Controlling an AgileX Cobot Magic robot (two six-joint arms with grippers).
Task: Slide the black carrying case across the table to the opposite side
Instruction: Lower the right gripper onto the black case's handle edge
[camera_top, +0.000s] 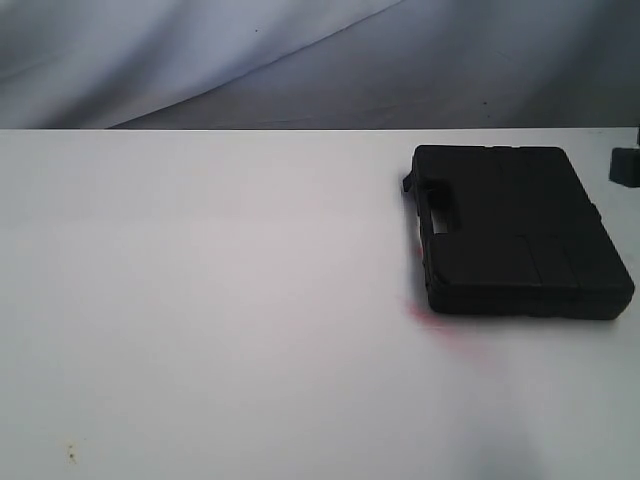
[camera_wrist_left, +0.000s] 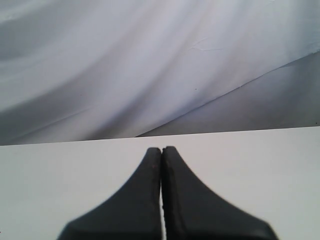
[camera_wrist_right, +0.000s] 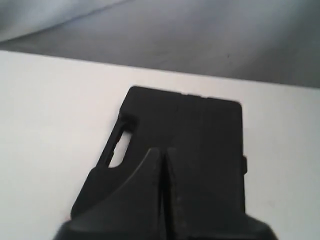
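While left claw (camera_wrist_left: 161, 149) and right claw (camera_wrist_right: 162, 150) sit clenched, case (camera_top: 520, 230) lies on pink-smeared table (camera_top: 200, 300).

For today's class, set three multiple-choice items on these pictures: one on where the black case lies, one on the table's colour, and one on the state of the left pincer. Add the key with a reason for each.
1. In the exterior view, where on the table does the black carrying case lie?
A. On the left half
B. On the right half
C. Dead centre

2. What colour is the table?
A. White
B. Green
C. Brown

3. What is the state of the left pincer?
A. Spread wide open
B. Shut, holding nothing
C. Shut on the case

Key:
1 B, since the case sits close to the right edge of the exterior view.
2 A, since the tabletop shows plain white in all three views.
3 B, since the left wrist view shows it closed over bare table, with no case in sight.
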